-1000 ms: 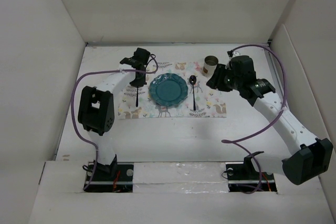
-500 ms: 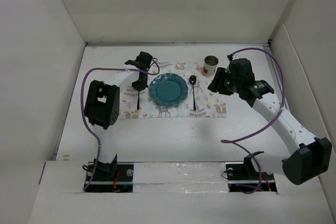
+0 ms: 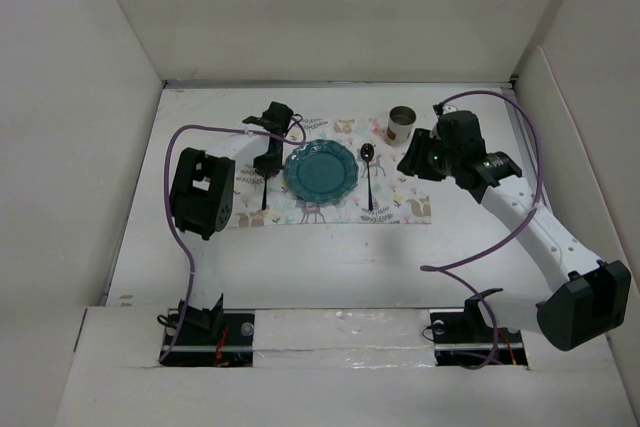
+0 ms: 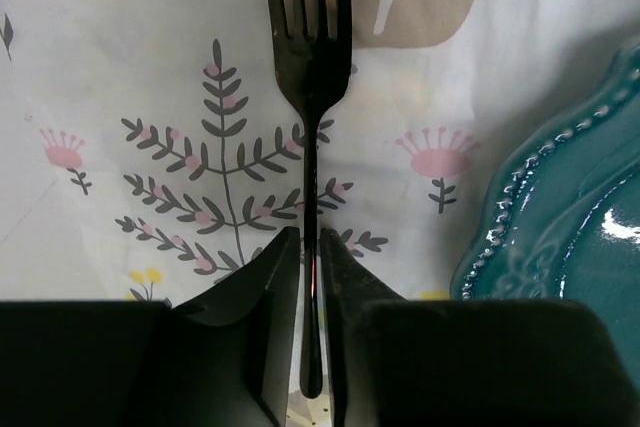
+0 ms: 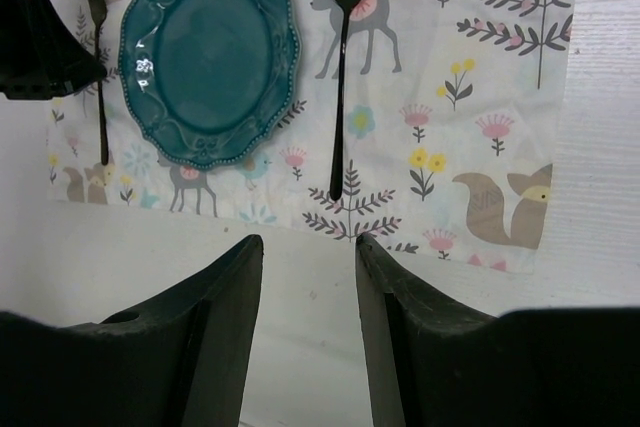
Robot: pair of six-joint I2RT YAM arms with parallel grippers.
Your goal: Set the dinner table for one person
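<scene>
Left wrist shows fork (image 4: 312, 97) between fingers (image 4: 255, 297), near plate (image 4: 545, 217) rim.

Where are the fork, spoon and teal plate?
fork (image 4: 312, 77), left wrist view, on the neck below its tines.
spoon (image 5: 341, 97), right wrist view, midway along its handle.
teal plate (image 5: 208, 52), right wrist view, on its flat centre.

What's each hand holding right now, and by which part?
Left hand brackets the fork at its handle; clamped or loose, cannot tell. Right hand: empty, open.
</scene>
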